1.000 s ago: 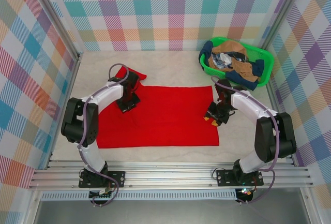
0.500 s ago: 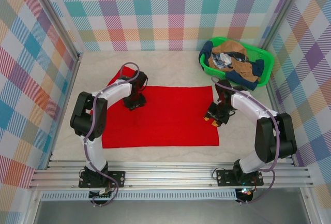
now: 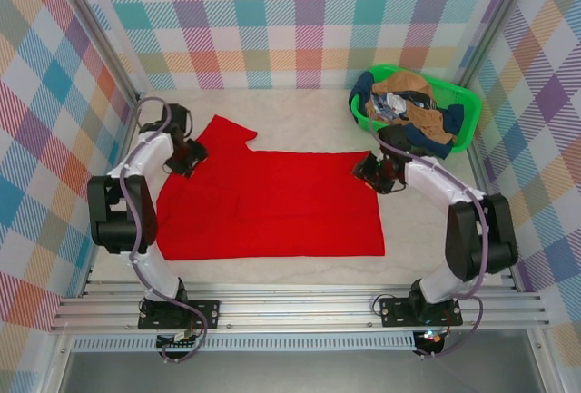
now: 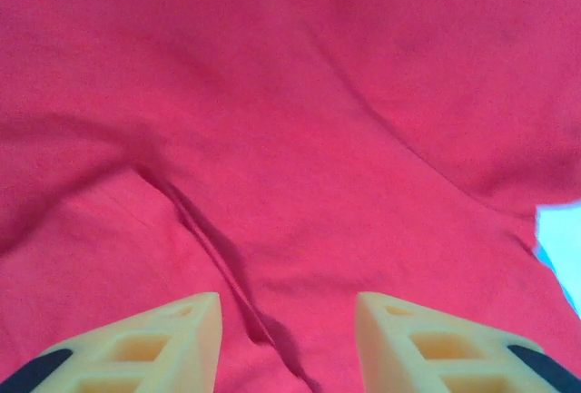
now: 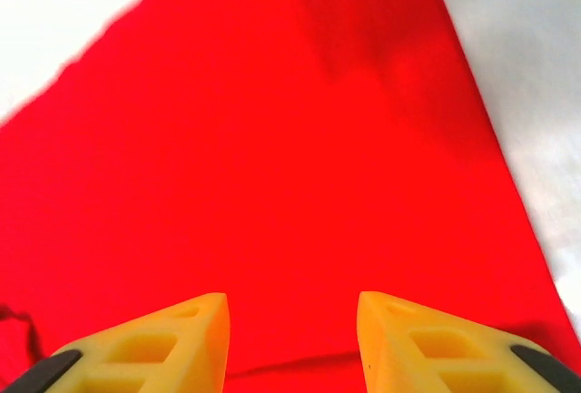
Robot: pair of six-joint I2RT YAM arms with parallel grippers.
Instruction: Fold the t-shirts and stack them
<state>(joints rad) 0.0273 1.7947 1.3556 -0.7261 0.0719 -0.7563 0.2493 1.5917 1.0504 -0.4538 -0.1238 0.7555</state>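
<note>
Red t-shirt [image 3: 272, 202] flat on pale table [image 3: 300, 107]

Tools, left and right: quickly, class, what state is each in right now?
Left tool: open, holding nothing, above the red t-shirt.
Right tool: open, holding nothing, above the same shirt.

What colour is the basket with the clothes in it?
The basket is bright green, clearest in the top external view.
</note>
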